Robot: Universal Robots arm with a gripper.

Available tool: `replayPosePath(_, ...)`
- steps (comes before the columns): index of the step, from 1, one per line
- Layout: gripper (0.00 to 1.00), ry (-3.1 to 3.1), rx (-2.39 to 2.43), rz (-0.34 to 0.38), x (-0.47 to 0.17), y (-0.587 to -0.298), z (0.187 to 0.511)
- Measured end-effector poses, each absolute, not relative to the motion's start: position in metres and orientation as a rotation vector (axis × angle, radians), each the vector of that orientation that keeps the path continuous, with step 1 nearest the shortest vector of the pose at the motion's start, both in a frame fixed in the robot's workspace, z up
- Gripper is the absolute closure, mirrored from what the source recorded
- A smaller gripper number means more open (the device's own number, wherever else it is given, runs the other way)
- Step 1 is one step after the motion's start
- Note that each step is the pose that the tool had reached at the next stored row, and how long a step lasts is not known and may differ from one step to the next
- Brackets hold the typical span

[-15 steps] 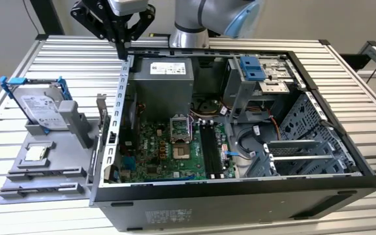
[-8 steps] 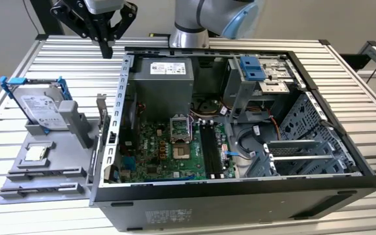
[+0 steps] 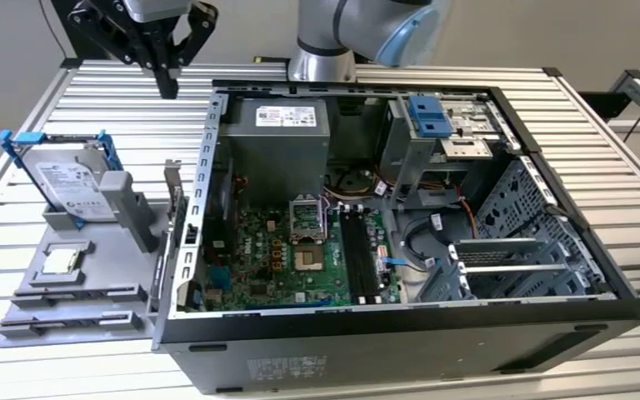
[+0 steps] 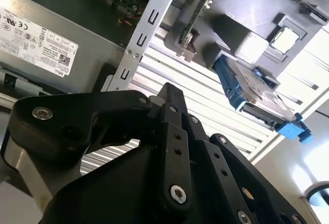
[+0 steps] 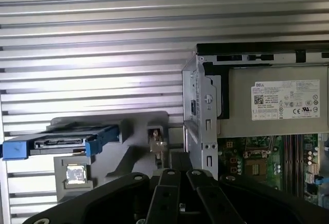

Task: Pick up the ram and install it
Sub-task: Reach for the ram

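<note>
Expansion card parked in its holder, black gripper hanging above and behind it with nothing in its clenched jaws.

The long, thin expansion card with a metal bracket stands on edge in a slot of the grey plastic fixture tray (image 3: 76,310), just beside the outer wall of the open black computer case (image 3: 409,337). In both wrist views it is seen edge-on (image 4: 198,9) (image 5: 156,140), so its chips are hard to make out. Further out on the tray are the silver hard drive in a blue frame (image 3: 70,179) and the small square silver processor chip (image 3: 62,260). The gripper (image 3: 167,82) hangs well apart over the slatted metal table (image 3: 31,108), its fingers seemingly pressed together.
</note>
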State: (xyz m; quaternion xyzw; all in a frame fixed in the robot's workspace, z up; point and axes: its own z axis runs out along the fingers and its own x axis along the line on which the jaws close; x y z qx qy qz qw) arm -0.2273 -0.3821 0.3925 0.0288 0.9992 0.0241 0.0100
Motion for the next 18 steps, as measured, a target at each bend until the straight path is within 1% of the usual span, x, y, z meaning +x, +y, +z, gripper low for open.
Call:
replayPosePath(9,1.00,3.121,0.041,0.076,-0.233,-0.381,0.393)
replayPosePath(18,1.00,3.121,0.041,0.075,-0.263,-0.378,0.393)
